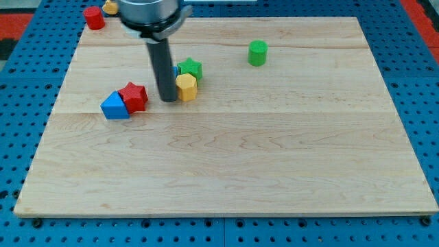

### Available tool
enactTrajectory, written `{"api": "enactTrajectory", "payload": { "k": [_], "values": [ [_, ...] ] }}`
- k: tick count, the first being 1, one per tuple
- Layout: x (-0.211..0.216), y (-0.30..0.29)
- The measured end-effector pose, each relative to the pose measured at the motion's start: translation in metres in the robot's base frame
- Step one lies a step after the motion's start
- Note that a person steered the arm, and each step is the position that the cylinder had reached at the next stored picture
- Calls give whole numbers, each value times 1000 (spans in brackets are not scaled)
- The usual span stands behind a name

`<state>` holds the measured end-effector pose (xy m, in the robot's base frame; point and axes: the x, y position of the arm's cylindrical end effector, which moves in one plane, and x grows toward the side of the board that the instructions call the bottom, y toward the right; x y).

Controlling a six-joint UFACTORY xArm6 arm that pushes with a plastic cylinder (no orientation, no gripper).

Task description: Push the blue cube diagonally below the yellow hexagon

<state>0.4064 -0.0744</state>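
The yellow hexagon (pixel 186 87) lies left of the board's middle, with a green star (pixel 191 68) touching its upper side. My tip (pixel 168 100) rests on the board right against the hexagon's left side. A small sliver of blue (pixel 176 71) shows between the rod and the green star; the rest of that block is hidden behind the rod, so I cannot make out its shape. Another blue block (pixel 114 106), wedge-like, lies further left and touches a red star (pixel 133 96).
A green cylinder (pixel 257 53) stands toward the view's top right of centre. A red cylinder (pixel 94 17) and a yellow block (pixel 110 7) sit at the top left corner, the yellow one at the frame's edge. The wooden board (pixel 274 165) lies on a blue pegboard.
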Motion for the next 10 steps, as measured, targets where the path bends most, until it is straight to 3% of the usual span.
{"api": "enactTrajectory", "payload": {
  "k": [2,5,6,7,8,9,10],
  "values": [
    [-19,47],
    [-71,-63],
    [-74,-68],
    [-72,-123],
    [-52,-90],
    [-49,8],
    [-33,6]
  ]
}}
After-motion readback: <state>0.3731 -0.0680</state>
